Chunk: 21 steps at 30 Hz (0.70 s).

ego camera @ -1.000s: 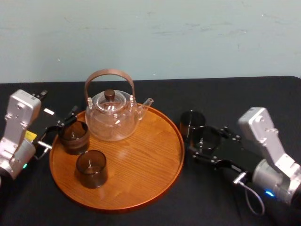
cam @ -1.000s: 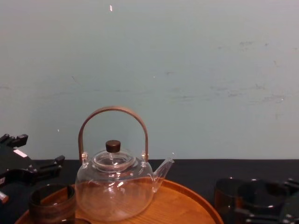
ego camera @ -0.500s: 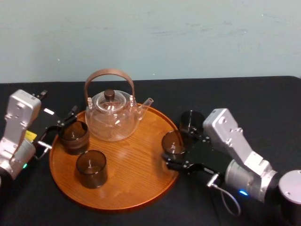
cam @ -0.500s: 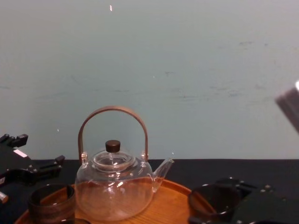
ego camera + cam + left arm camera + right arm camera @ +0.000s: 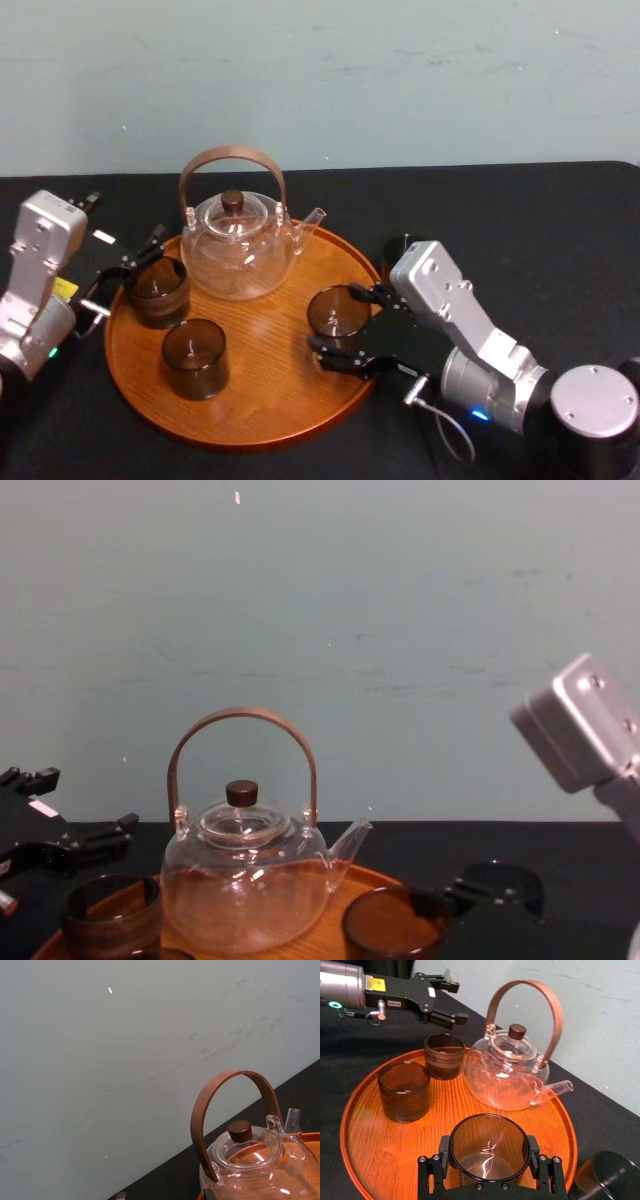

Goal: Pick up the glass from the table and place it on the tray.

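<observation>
Lower centre in the right wrist view, the right pincer (image 5: 489, 1175) grips the dark glass (image 5: 489, 1147) over bare wood of the tray (image 5: 435, 1110) — clear of the teapot (image 5: 510, 1075) and cups (image 5: 404, 1091), likely for a safe set-down — while the left pincer (image 5: 457, 1001) idles wide at upper left.

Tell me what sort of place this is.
Likely a robot test bench staged for tea: a black table against a bare wall, a glass teapot on a wooden tray, the right gripper holding a glass over it, the left gripper at its left edge.
</observation>
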Each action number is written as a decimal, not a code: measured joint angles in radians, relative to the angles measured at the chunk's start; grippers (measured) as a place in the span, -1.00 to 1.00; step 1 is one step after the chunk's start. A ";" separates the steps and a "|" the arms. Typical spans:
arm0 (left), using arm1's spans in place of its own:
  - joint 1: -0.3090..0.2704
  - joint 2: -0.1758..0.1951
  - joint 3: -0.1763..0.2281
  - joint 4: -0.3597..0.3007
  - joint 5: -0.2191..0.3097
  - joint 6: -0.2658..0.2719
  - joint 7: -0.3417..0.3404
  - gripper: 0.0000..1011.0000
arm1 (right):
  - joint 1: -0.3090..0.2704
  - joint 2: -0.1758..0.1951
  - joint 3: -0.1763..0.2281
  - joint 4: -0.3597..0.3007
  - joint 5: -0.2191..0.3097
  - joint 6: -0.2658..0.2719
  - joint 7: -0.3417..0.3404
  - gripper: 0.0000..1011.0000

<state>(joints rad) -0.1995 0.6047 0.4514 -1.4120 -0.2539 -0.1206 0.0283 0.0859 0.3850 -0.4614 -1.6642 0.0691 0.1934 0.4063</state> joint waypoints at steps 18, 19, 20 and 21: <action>0.000 0.000 0.000 0.000 0.000 0.000 0.000 0.98 | 0.045 -0.052 -0.056 0.081 -0.017 -0.041 0.017 0.82; 0.000 0.000 0.000 0.000 0.000 0.000 0.000 0.98 | 0.047 -0.055 -0.059 0.087 -0.017 -0.044 0.018 0.82; 0.000 0.000 0.000 0.000 0.000 0.000 0.000 0.98 | 0.048 -0.056 -0.061 0.090 -0.017 -0.046 0.019 0.82; 0.000 0.000 0.000 0.000 0.000 0.000 0.000 0.98 | 0.049 -0.058 -0.062 0.092 -0.018 -0.048 0.019 0.82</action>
<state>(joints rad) -0.1995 0.6047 0.4514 -1.4120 -0.2539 -0.1206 0.0283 0.1352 0.3275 -0.5236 -1.5718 0.0515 0.1455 0.4257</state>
